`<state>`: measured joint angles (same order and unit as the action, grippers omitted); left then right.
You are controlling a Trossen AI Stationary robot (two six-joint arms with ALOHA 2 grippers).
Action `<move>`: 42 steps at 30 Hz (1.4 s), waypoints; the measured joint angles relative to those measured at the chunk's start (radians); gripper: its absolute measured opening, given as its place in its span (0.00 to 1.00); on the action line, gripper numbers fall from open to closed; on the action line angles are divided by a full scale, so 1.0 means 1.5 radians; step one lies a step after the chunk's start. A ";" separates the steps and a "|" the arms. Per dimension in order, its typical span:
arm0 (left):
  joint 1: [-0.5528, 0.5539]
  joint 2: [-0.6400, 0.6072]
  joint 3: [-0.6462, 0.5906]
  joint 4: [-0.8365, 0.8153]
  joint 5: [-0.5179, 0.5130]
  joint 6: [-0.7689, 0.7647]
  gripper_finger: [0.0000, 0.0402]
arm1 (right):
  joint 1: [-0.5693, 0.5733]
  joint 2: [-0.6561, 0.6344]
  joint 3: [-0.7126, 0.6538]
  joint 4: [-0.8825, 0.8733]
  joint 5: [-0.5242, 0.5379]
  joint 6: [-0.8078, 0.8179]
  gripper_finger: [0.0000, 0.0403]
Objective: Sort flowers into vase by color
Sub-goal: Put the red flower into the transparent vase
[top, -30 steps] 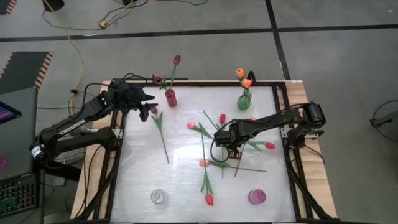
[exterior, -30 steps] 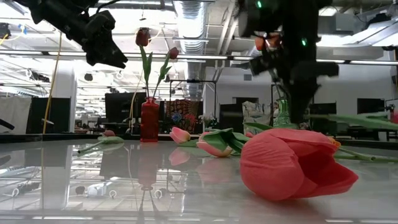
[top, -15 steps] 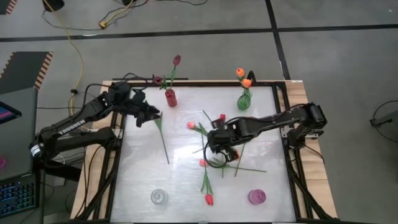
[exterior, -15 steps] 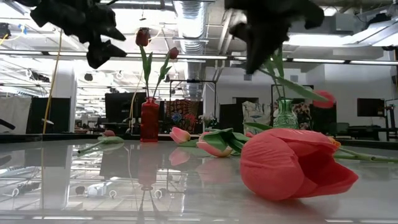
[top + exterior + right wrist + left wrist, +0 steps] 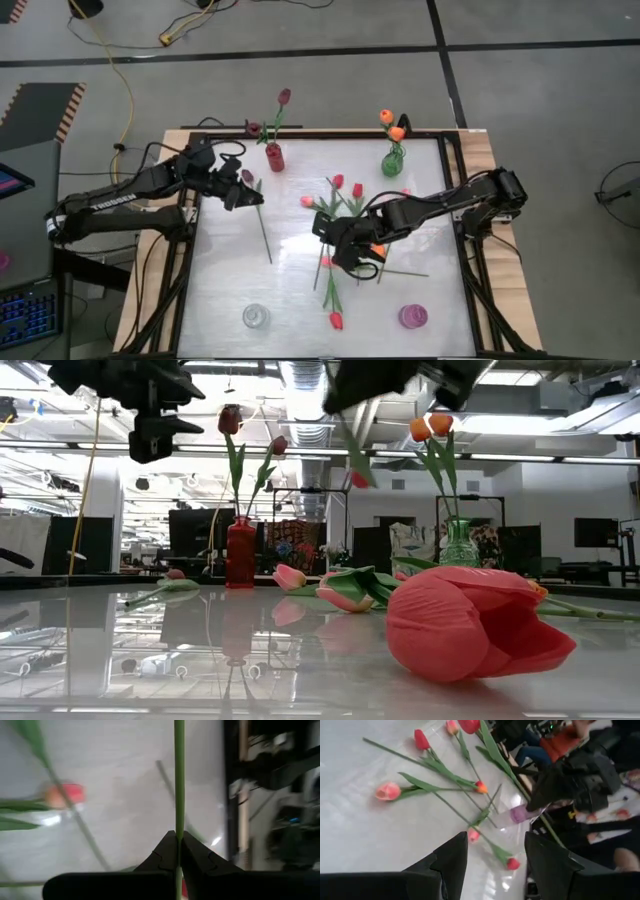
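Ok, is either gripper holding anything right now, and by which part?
The right gripper is shut on a tulip, gripping its thin green stem. The left gripper is open and holds nothing.

We see a grey floor (image 5: 300, 70) crossed by dark tape lines (image 5: 300, 52), with a yellow cable (image 5: 128, 85) trailing beside the bench. Beyond, an open workspace shows ceiling ducts (image 5: 305, 385), strip lights (image 5: 300, 452) and dark monitors (image 5: 195, 530).

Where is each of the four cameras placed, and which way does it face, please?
High: overhead, straight down; both arms, table.
Low: table height, level across; arms overhead, red vase.
Left wrist: past open left gripper at lying flowers.
Right wrist: past right gripper shut on green stem.
Shared: high and low both show green vase.
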<state>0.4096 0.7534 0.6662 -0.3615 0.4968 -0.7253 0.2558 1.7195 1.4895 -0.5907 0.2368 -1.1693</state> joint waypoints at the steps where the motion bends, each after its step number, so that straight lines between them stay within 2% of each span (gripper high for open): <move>1: -0.011 0.005 0.000 0.011 -0.009 -0.020 0.46 | 0.000 0.000 0.000 0.017 0.001 -0.019 0.10; 9: -0.094 0.088 0.000 0.123 -0.088 -0.141 0.46 | -0.001 0.000 0.000 0.116 0.003 -0.064 0.11; 14: -0.115 0.159 0.000 0.211 -0.103 -0.180 0.46 | 0.000 0.000 0.000 0.146 0.002 -0.066 0.11; 17: -0.118 0.200 0.000 0.275 -0.098 -0.208 0.46 | 0.000 0.000 0.000 0.163 -0.002 -0.068 0.11; 22: -0.118 0.257 0.000 0.367 -0.078 -0.257 0.46 | 0.000 0.000 0.000 0.168 -0.002 -0.134 0.11; 33: -0.118 0.341 0.000 0.546 -0.038 -0.299 0.46 | 0.000 0.000 0.000 0.187 -0.003 -0.134 0.11; 42: -0.118 0.362 0.000 0.576 -0.038 -0.306 0.45 | 0.000 0.000 0.000 0.191 -0.003 -0.134 0.11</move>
<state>0.2325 1.2965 0.6666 0.5030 0.4404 -1.1843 0.2558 1.7199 1.4895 -0.3048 0.2329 -1.3705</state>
